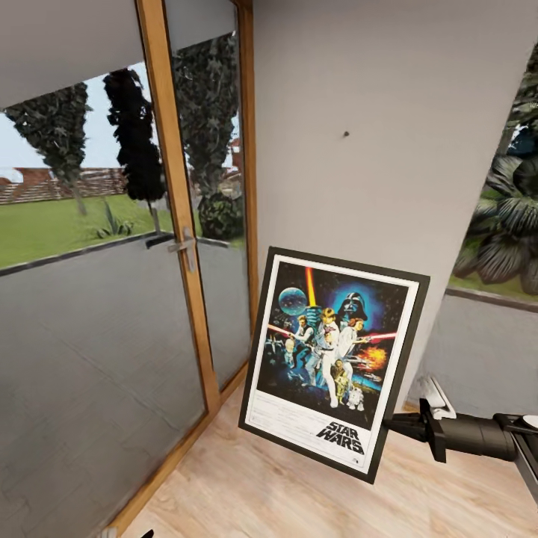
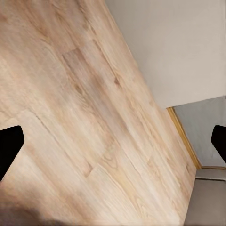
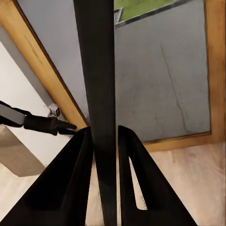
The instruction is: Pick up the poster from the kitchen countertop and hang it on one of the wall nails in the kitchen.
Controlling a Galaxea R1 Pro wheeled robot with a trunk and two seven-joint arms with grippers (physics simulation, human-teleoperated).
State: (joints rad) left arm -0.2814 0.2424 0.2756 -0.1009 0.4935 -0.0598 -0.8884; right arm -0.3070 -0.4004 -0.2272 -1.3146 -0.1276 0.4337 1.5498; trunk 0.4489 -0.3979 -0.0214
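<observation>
The poster (image 1: 334,359), black-framed with a white border and the STAR WARS logo, hangs tilted in the air in front of the light-grey wall. My right gripper (image 1: 390,426) is shut on the lower right edge of its frame. In the right wrist view both fingers (image 3: 70,183) clamp the black frame edge (image 3: 94,70), and the right gripper (image 3: 104,141) sits around it. A wall nail (image 1: 346,135), a tiny dark speck, sits on the wall well above the poster's top edge. My left gripper (image 2: 113,146) is open over the wooden floor, holding nothing.
A wood-framed glass door (image 1: 179,187) with a metal handle (image 1: 183,246) stands to the left of the wall. A window with leafy plants (image 1: 508,224) is at the right. Light wooden floor (image 1: 246,486) lies below.
</observation>
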